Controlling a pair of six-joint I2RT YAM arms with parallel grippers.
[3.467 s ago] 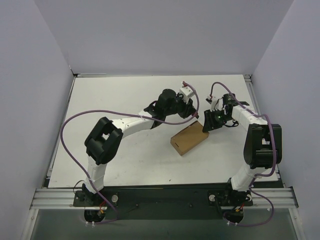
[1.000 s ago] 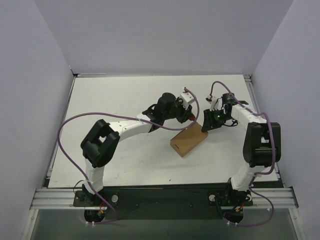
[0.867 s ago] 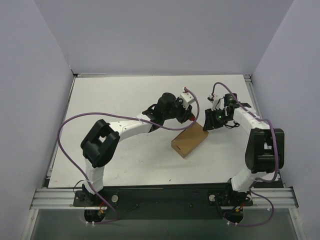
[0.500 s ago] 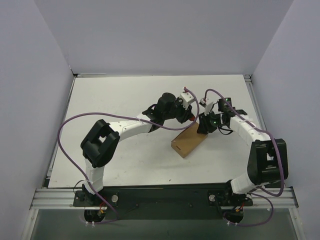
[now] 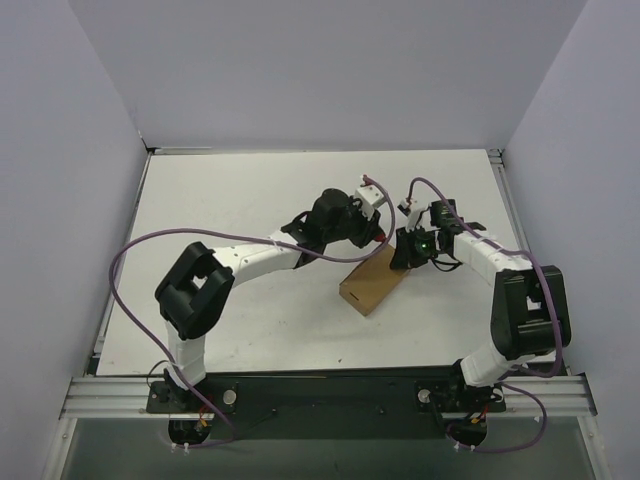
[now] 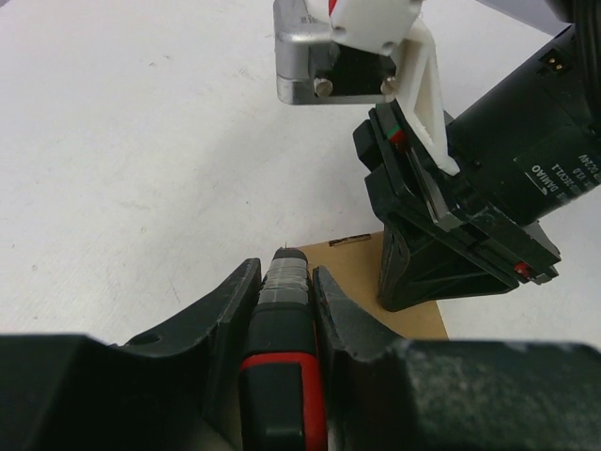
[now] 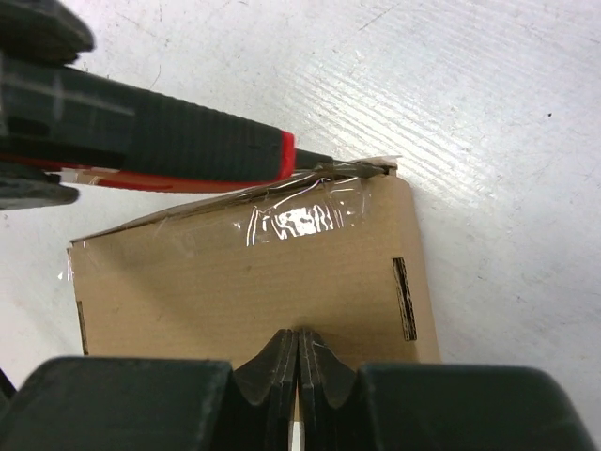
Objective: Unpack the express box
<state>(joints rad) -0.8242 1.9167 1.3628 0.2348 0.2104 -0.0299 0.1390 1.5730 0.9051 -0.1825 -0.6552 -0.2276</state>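
The express box [image 5: 372, 282] is a flat brown cardboard box lying closed on the white table, sealed with clear tape [image 7: 305, 214]. My left gripper [image 6: 285, 272] is shut on a red-and-black utility knife [image 6: 282, 376]. The knife [image 7: 169, 146] has its tip at the box's far taped corner. My right gripper [image 7: 299, 343] is shut and empty, its fingertips pressed down on the box top [image 7: 244, 282]. From above, both grippers meet at the box's far end, left [image 5: 378, 232] and right [image 5: 403, 258].
Light grey walls enclose the white table [image 5: 230, 200] on three sides. Purple cables loop from both arms. The right arm's wrist [image 6: 488, 207] stands close in front of the knife tip.
My right gripper has moved left from beside the box onto its far end. My left gripper has kept the knife at the box's far edge. The box has shifted slightly left.
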